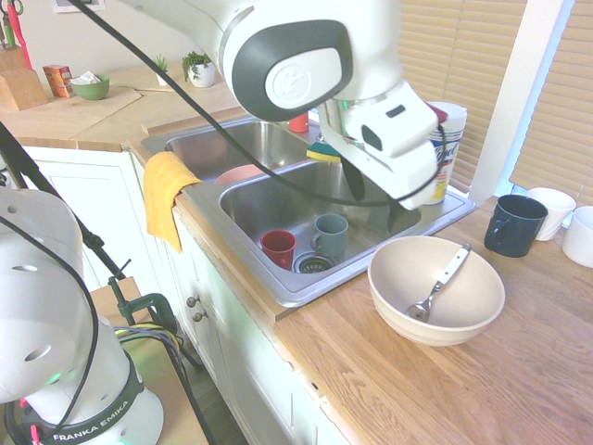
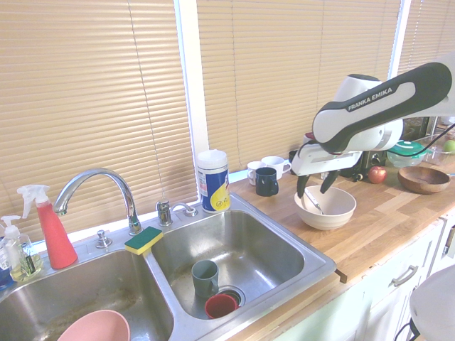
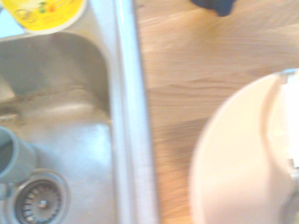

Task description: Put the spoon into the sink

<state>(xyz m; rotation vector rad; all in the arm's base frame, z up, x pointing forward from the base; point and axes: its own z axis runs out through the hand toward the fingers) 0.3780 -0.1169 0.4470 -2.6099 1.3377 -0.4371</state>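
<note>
Spoon (image 1: 441, 283) lies inside the beige bowl (image 1: 477, 311), metal end down on the bowl floor, white handle leaning up against the far inner wall and ending at the rim. Bowl stands on the wooden table (image 1: 445, 389), just beside the sink (image 1: 278, 274) rim, on the side away from the faucet (image 2: 96, 185).

Gripper (image 2: 316, 185) hangs above the bowl, over its sink-side edge, pointing steeply down. Fingers spread wide apart, nothing between them; the spoon sits below them and is not touched. In the second exterior view the dark fingertips (image 2: 303, 189) show at the bowl's far rim with the spoon handle visible just under them.

Wrist view: blurred; shows the sink rim, bare table wood and part of the bowl's edge.

Near basin holds a red cup (image 1: 278, 247) and a grey-green cup (image 1: 330, 235) beside the round drain (image 1: 313, 263). Dark mug (image 1: 514, 225) and white mugs (image 1: 554, 211) stand on the table beyond the bowl. Yellow cloth (image 1: 165, 193) drapes over the sink's front edge.
</note>
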